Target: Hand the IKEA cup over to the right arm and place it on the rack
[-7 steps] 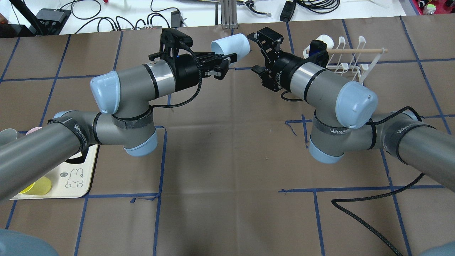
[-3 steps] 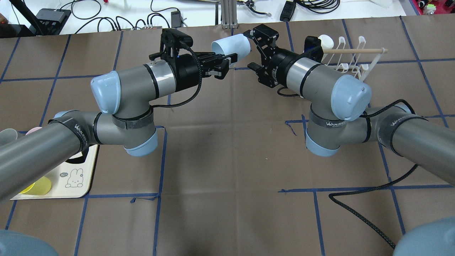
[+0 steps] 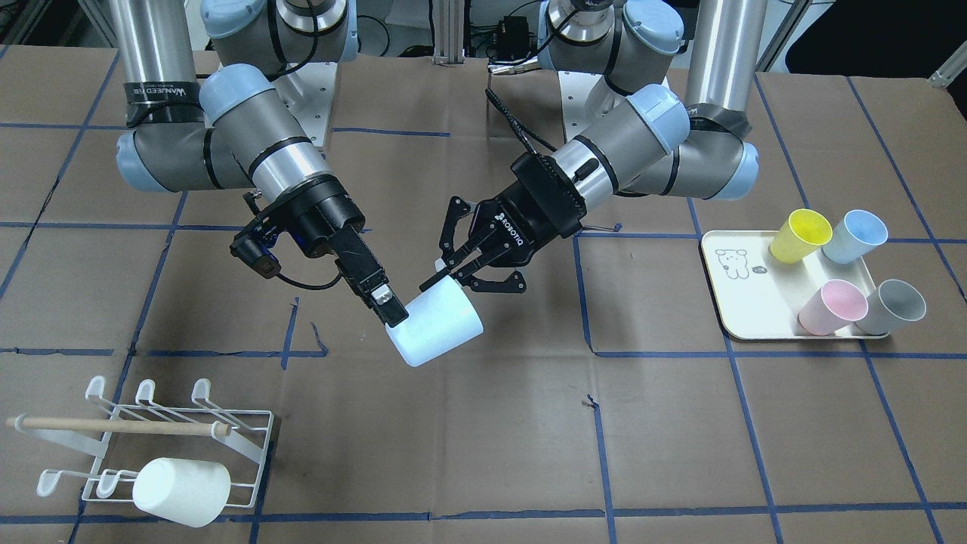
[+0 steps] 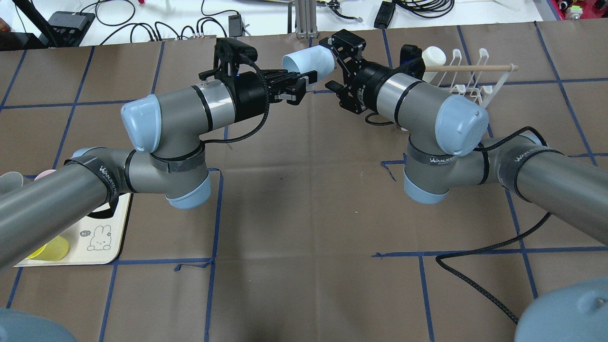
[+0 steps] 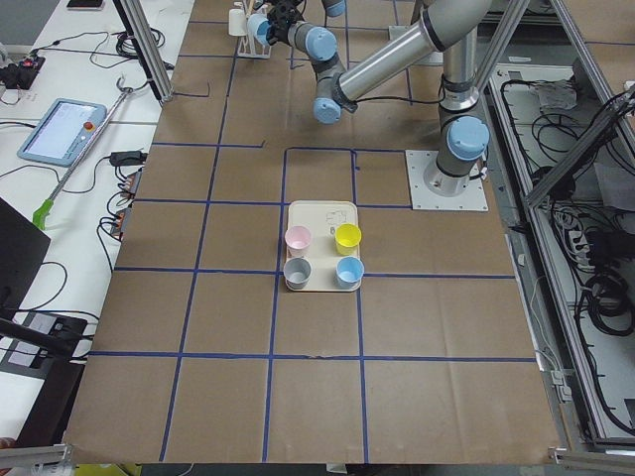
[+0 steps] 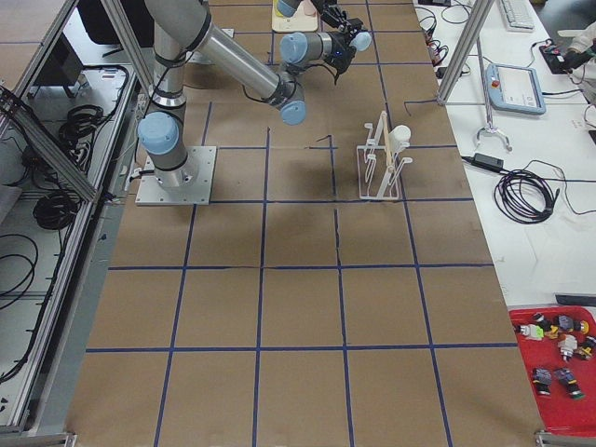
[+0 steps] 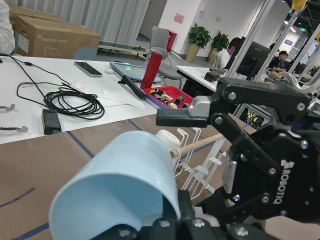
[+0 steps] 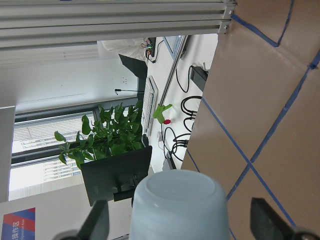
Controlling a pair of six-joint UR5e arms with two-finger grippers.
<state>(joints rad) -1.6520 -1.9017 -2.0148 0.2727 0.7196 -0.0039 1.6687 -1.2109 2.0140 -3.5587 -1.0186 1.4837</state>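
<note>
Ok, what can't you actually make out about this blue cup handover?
Right gripper: right wrist view, fingers blurred and cut by the bottom edge; contact with the cup unclear.
Left gripper: left wrist view, its pinch on the rim is cut off at the bottom edge.
Cups on the tray: overhead view, mostly behind the left arm.
Side views: handover too small.

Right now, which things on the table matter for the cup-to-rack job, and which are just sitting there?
In the job: pale-blue cup, left gripper shut on it, right gripper open around its base, wire rack.
Lying about: white cup on the rack, tray, and on it a yellow cup, blue cup, pink cup, grey cup.
</note>
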